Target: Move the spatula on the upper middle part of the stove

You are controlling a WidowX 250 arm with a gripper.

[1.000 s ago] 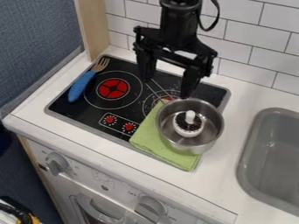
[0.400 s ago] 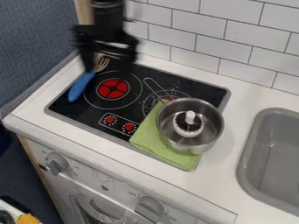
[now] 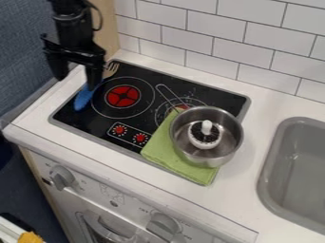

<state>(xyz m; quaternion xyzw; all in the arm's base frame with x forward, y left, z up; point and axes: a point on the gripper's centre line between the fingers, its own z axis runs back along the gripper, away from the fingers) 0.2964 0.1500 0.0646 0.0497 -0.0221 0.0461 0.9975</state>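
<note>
The black gripper [image 3: 77, 81] hangs over the far left of the stove, its two fingers spread, with a gap between them; the right-hand one overlaps the spatula [image 3: 82, 98] in view, and whether they touch I can't tell. The spatula lies slanted at the left side of the stove [image 3: 82, 121], blue handle toward the near left, tan slotted head at the far left corner by the metal trim. From there the flat black top stretches right, past a printed red-centred ring [image 3: 122, 96], to a thin looped wire handle [image 3: 160, 86]. A wooden panel [image 3: 101, 33] stands upright just beyond that corner, closing off the far left, and a white tiled wall [image 3: 209, 40] rises along the far side. Shiny and round, a metal pot [image 3: 235, 138] sits at the right on a soft green cloth [image 3: 170, 154], holding a white item with a dark top (and a pale knob) [image 3: 206, 133]; it takes up the near right of the stove. Beyond the smooth white counter [image 3: 244, 187], farther right, is a grey sink [image 3: 268, 159] with rounded corners.
</note>
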